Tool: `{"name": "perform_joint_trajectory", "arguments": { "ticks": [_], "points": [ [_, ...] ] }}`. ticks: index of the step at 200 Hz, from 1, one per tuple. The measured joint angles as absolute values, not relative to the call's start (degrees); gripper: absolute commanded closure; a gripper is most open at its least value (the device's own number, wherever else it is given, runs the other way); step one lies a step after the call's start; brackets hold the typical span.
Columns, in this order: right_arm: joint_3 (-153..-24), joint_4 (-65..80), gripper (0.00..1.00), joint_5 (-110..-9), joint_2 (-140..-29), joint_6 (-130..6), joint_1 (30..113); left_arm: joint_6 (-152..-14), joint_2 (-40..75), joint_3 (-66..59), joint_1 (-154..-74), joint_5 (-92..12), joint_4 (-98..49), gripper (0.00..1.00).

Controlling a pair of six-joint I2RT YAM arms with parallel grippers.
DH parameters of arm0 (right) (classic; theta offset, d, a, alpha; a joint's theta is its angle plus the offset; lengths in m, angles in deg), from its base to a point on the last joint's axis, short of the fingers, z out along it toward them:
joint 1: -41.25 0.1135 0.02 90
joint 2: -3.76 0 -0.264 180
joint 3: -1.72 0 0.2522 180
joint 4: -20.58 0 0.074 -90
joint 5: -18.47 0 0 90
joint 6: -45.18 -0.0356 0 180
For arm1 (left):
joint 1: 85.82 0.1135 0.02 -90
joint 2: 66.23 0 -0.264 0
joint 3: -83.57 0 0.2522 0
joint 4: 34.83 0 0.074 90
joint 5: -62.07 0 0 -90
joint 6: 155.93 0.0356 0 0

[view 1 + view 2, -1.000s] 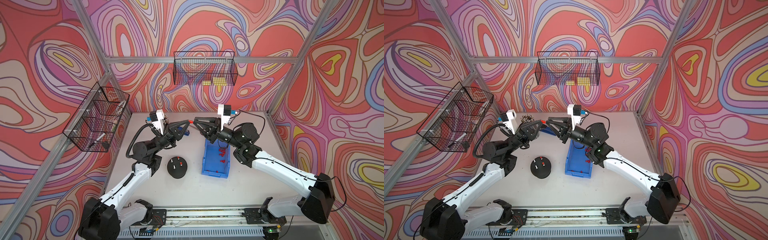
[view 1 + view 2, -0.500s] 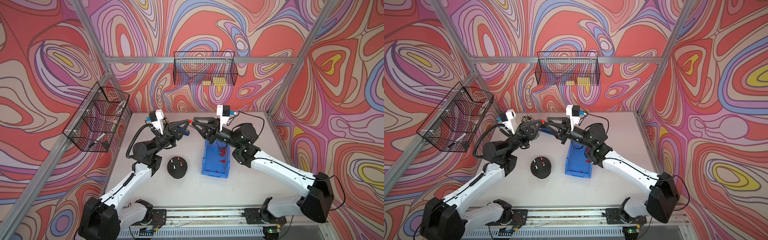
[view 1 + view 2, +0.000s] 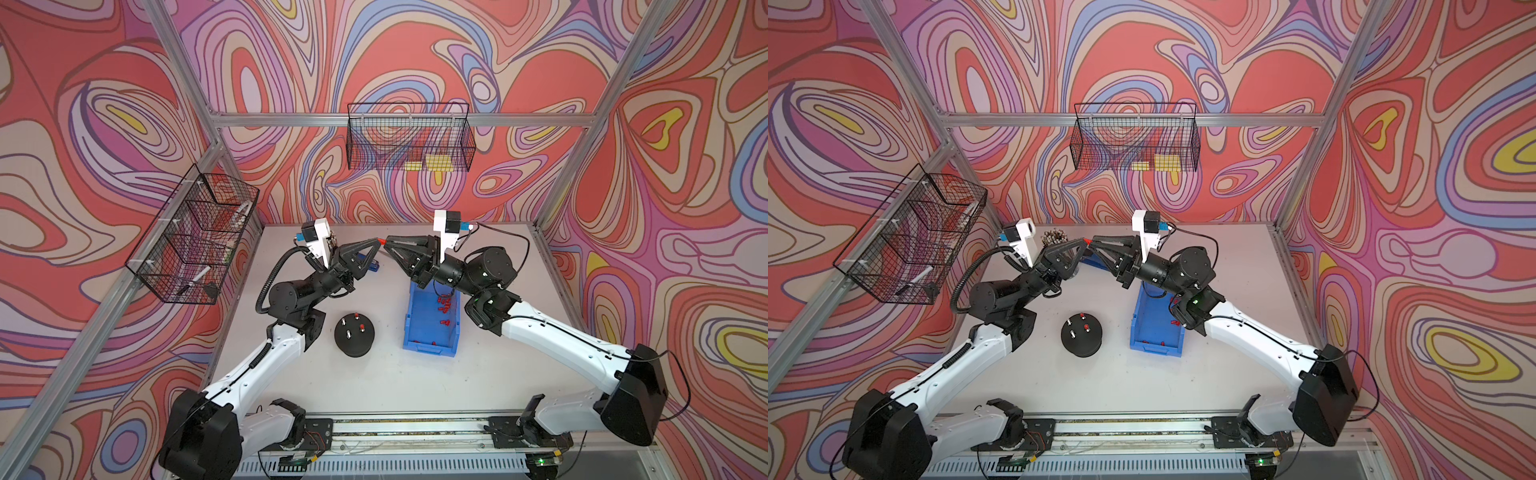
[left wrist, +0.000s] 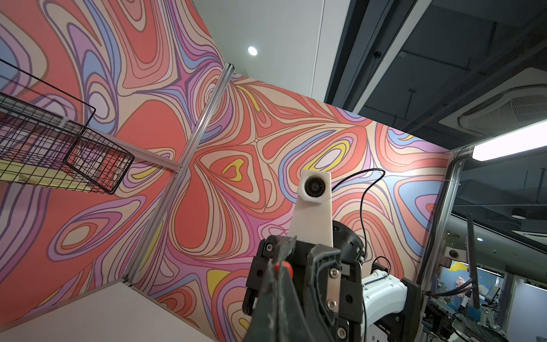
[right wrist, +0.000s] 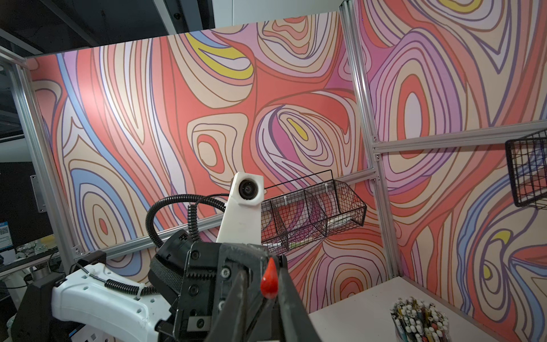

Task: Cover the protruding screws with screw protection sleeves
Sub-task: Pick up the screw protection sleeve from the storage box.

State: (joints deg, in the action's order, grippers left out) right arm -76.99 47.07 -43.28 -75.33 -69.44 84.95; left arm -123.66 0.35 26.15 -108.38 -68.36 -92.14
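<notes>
Above the rear of the worktop [image 3: 478, 374], in mid-air: one red sleeve [image 3: 379, 240], held at the tips of the left gripper [image 3: 374, 243], jaws pressed together on it. Right gripper [image 3: 390, 244]: meets it tip to tip, jaws straddling the sleeve; whether they grip it cannot be told. Sleeve's long axis: apparently near level, running gripper to gripper. Black base [image 3: 354, 347]: below and forward, nearer the left arm. Bare screws [image 3: 344, 322]: two, upright; two others capped red. Spare sleeves [image 3: 444, 300]: in the blue bin [image 3: 430, 348].
</notes>
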Motion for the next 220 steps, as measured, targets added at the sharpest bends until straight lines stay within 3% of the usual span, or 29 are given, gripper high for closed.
{"name": "perform_joint_trajectory", "arguments": {
  "ticks": [39,91,99,121,193,220],
  "points": [
    [-77.0,47.0,1.00,-43.5,-75.3,-69.1,85.0,-123.7,0.4,26.2,-108.4,-68.4,-92.2,1.00],
    [-77.9,45.8,1.00,-43.5,-75.4,-69.1,85.0,-124.1,0.4,26.2,-108.5,-67.9,-92.5,1.00],
    [-78.1,45.5,0.87,-43.5,-75.5,-69.1,85.0,-124.2,0.4,26.2,-108.5,-67.8,-92.6,1.00],
    [-78.7,45.1,0.84,-43.7,-75.6,-69.0,85.0,-124.3,0.4,26.2,-108.6,-67.6,-92.6,1.00],
    [-78.9,44.8,0.87,-43.8,-76.0,-69.1,85.0,-124.5,0.6,26.2,-108.8,-67.7,-92.7,1.00],
    [-79.2,44.6,0.99,-43.7,-76.2,-69.1,85.0,-124.5,0.6,26.2,-108.8,-67.6,-92.7,1.00]
  ]
}}
